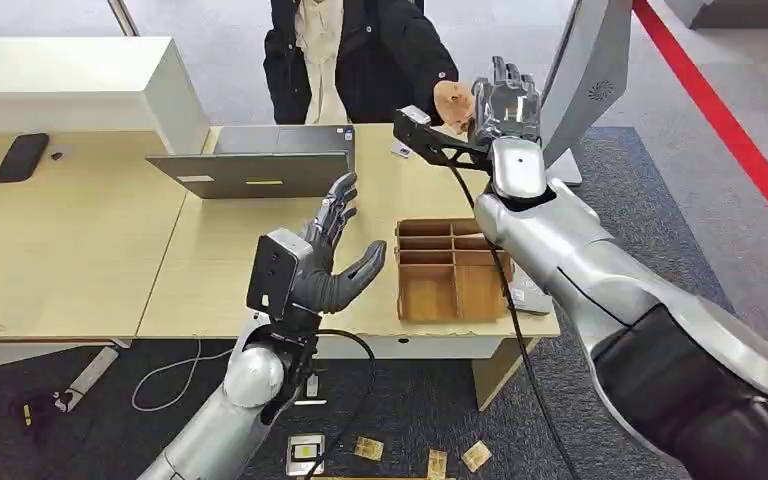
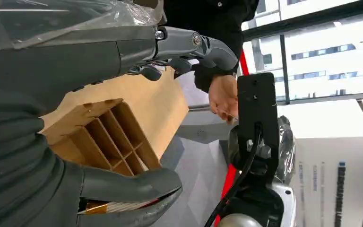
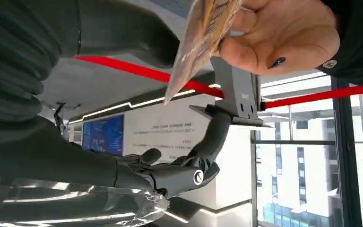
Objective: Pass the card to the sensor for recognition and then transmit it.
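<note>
- Landmark: wooden tray (image 1: 412,262) with compartments, at the near right corner of the table (image 1: 80,250).
- Right hand (image 1: 506,105): raised past the tray's far side, up by the person's hand (image 1: 451,101). Fingers spread, palm toward the person.
- Card (image 3: 199,43): in the right wrist view it is pinched by the person's hand (image 3: 283,40). The robot's thumb (image 3: 123,35) sits just behind it; cannot tell whether the thumb touches the card, but the right hand has no grip on it.
- Left hand (image 1: 325,262): just left of the tray, above the table, fingers apart, thumb pointing toward the tray, holding nothing.
- Left wrist view: tray (image 2: 106,137) between the left hand's thumb and fingers, not touched; person's hand (image 2: 224,97) beyond it next to the right wrist camera mount (image 2: 256,118).
- Grey screen on a stand (image 1: 585,70): behind and right of the tray, right beside the right hand.
- Laptop (image 1: 260,165): far-left of the tray, lid toward the robot.
- Black phone (image 1: 21,157): well left of the tray.
- Loose cards (image 1: 368,448) on the floor, near side of the tray, under the table edge.
</note>
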Tool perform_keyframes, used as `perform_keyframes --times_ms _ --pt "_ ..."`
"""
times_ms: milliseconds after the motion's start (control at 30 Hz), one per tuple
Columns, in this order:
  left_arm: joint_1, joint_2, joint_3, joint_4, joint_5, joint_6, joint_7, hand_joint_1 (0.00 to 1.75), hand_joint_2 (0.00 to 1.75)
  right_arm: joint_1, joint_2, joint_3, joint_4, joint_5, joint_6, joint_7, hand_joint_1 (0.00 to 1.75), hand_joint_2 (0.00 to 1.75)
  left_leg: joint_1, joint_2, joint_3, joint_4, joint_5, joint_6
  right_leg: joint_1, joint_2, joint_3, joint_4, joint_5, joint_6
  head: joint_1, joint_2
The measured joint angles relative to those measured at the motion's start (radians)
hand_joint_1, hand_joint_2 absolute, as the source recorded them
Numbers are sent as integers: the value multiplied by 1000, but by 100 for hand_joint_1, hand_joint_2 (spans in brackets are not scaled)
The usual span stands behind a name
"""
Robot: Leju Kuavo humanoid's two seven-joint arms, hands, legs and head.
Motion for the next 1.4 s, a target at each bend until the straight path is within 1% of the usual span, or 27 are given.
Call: perform_keyframes --times_ms 133,200,367,433,467,533,633,700,767,833,933,1000,1067,1233,1333,1400 --pt "-1 0 0 0 0 -1 1 0 175 0 -1 -6 0 -49 -42 -23 0 175 0 0 0 0 0 0 0 0 0 0 0 0 0 0" --pt "-1 0 0 0 -2 1 3 0 175 1 -2 -21 -1 -114 -97 -55 0 175 0 0 0 0 0 0 0 0 0 0 0 0 0 0" --pt "-1 0 0 -1 -15 17 20 0 175 5 -10 -70 -34 -241 -286 -190 0 175 0 0 0 0 0 0 0 0 0 0 0 0 0 0" --pt "0 2 0 -1 -24 28 24 0 175 20 -16 -97 -68 -293 -345 -254 0 175 0 0 0 0 0 0 0 0 0 0 0 0 0 0" --pt "1 3 0 -2 -29 35 26 0 175 32 -18 -108 -92 -326 -357 -285 0 175 0 0 0 0 0 0 0 0 0 0 0 0 0 0" --pt "3 6 1 -2 -33 38 30 0 175 56 -24 -127 -137 -353 -364 -317 0 175 0 0 0 0 0 0 0 0 0 0 0 0 0 0" --pt "6 9 1 -2 -33 42 30 0 175 79 -33 -154 -191 -374 -367 -332 0 175 0 0 0 0 0 0 0 0 0 0 0 0 0 0" --pt "8 10 1 -2 -35 50 31 0 175 104 -42 -174 -239 -435 -370 -373 0 175 0 0 0 0 0 0 0 0 0 0 0 0 0 0" --pt "14 13 2 -3 -42 69 32 0 175 153 -61 -193 -324 -502 -366 -411 0 175 0 0 1 0 0 0 0 0 1 0 0 0 0 0" --pt "24 19 3 -10 -53 93 35 0 175 224 -82 -203 -429 -561 -359 -415 0 175 0 0 1 0 0 0 0 0 1 0 0 0 0 0" --pt "42 34 11 -24 -79 114 37 0 175 368 -116 -213 -609 -637 -328 -418 0 175 0 -1 1 0 -1 0 0 0 1 0 -1 0 0 0" --pt "54 44 20 -37 -102 124 39 0 175 469 -132 -224 -721 -688 -308 -440 0 175 1 -1 1 0 -1 0 1 0 1 0 -1 0 0 0" --pt "68 55 33 -52 -131 131 43 0 175 573 -147 -235 -826 -728 -304 -464 0 175 1 -1 0 0 -1 0 1 -1 1 0 -1 0 0 0" --pt "97 79 54 -97 -204 146 54 0 175 745 -175 -283 -1023 -772 -327 -504 0 175 1 -1 1 0 -1 0 1 0 1 0 -2 0 0 0" --pt "116 91 64 -124 -223 159 64 0 175 828 -184 -323 -1115 -799 -364 -536 0 175 1 -1 1 0 -1 0 0 -1 1 0 -2 0 0 0" --pt "129 99 75 -143 -226 159 67 0 175 880 -189 -352 -1179 -817 -375 -556 0 175 0 -1 0 0 -1 0 0 0 1 0 -2 0 0 0"
